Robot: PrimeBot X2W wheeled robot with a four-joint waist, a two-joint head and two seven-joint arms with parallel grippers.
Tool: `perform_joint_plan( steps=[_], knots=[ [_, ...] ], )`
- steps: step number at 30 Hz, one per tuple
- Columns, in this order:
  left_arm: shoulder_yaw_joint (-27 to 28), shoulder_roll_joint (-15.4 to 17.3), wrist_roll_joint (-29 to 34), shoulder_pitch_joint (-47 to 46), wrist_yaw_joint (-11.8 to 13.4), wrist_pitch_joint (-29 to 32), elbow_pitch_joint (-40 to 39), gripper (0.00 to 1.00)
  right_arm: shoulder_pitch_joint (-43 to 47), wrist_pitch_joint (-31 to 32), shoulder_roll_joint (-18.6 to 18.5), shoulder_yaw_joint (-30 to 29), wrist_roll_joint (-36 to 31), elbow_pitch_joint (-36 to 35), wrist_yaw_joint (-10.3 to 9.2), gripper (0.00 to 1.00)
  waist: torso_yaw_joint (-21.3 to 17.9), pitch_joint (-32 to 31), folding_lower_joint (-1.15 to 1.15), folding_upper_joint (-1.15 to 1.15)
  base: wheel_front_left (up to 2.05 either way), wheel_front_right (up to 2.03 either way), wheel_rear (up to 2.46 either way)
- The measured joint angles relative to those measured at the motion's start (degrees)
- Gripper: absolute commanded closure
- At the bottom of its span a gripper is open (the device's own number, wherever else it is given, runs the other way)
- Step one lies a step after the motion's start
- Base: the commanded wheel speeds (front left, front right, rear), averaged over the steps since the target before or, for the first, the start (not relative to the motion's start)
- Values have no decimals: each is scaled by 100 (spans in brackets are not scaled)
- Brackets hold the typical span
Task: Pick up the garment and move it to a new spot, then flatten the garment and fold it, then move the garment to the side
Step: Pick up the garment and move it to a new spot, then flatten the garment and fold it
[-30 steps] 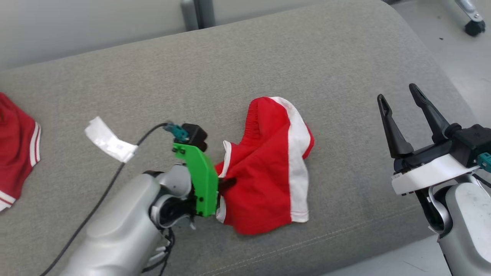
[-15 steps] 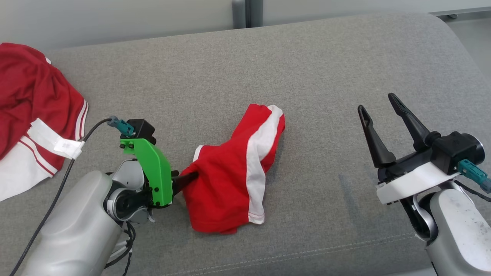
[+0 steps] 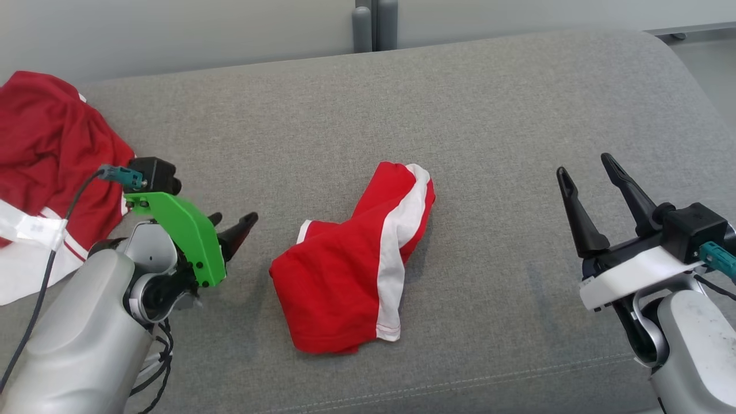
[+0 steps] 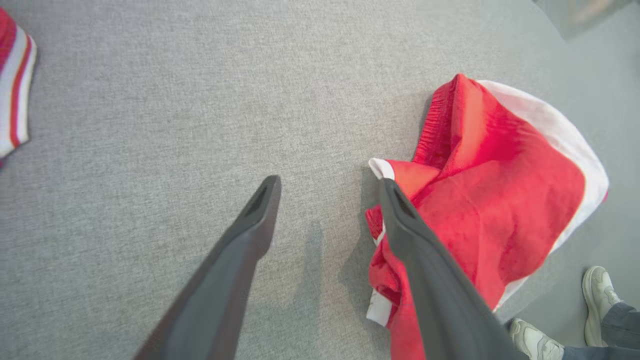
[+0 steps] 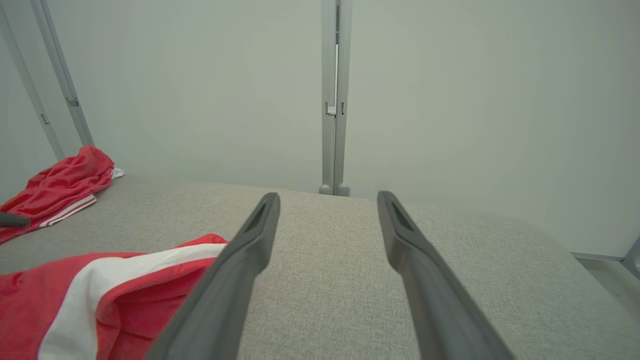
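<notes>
The left gripper (image 3: 234,221) has let go of the red shorts (image 3: 351,270) and backed off, open. The right gripper (image 3: 583,167) is open too. Moving looks done; flattening probably comes next.

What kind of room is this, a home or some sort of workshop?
Probably a test room rather than a home: a grey upholstered cushion serves as work surface, and bare pale panels with a metal post stand behind it.
</notes>
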Motion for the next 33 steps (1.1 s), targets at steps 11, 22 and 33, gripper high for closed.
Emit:
perform_joint_plan(
  steps=[11,22,33],
  knots=[
    [-19,-514,498,703,547,-1372,-654,0,129,0,-56,-232,88,118,5,0,307,-82,0,0,0,0,0],
    [-1036,-1282,839,1582,697,-1594,-1368,0,175,0,-31,-52,88,158,7,0,478,-38,0,0,0,0,0],
    [-1378,-1281,1123,1824,895,-1455,-894,0,61,0,-27,134,131,153,7,0,267,168,0,0,0,0,0]
  ],
)
